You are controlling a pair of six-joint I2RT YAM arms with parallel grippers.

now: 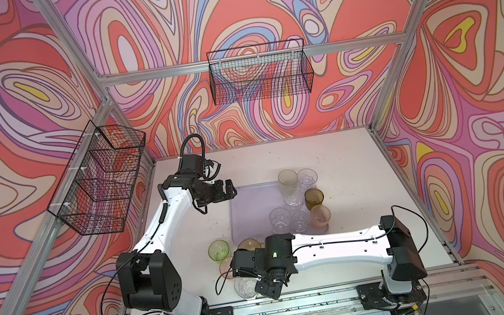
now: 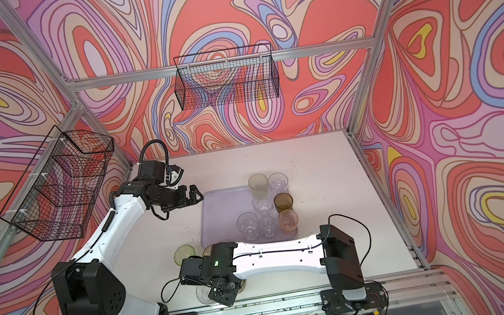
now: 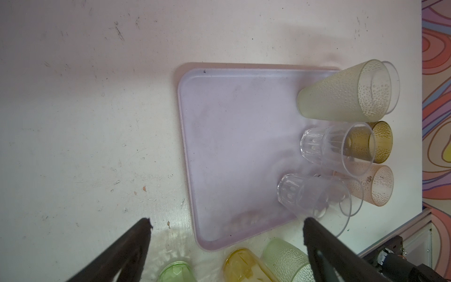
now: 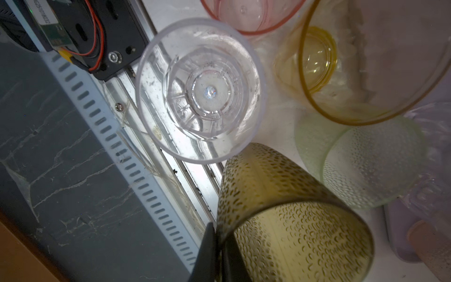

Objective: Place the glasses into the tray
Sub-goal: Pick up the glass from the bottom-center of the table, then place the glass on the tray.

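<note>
The lavender tray (image 1: 252, 212) lies mid-table, seen too in the left wrist view (image 3: 231, 146). Several glasses stand along its right side: pale green (image 1: 287, 178), olive-brown (image 1: 314, 198), peach (image 1: 320, 216) and clear ones (image 1: 280, 218). Off the tray near the table's front stand a green glass (image 1: 218, 250), an amber one (image 1: 248, 245) and a clear one (image 4: 200, 90). My right gripper (image 4: 218, 234) is shut on the rim of an olive-brown dimpled glass (image 4: 280, 219), one finger inside and one outside. My left gripper (image 1: 232, 190) hangs open at the tray's far left corner, holding nothing.
Black wire baskets hang on the left wall (image 1: 101, 177) and the back wall (image 1: 260, 72). A metal rail (image 1: 299, 303) runs along the table's front edge, close to the clear glass. A pink glass (image 4: 249, 14) and a pale green dimpled glass (image 4: 366, 161) crowd the held glass.
</note>
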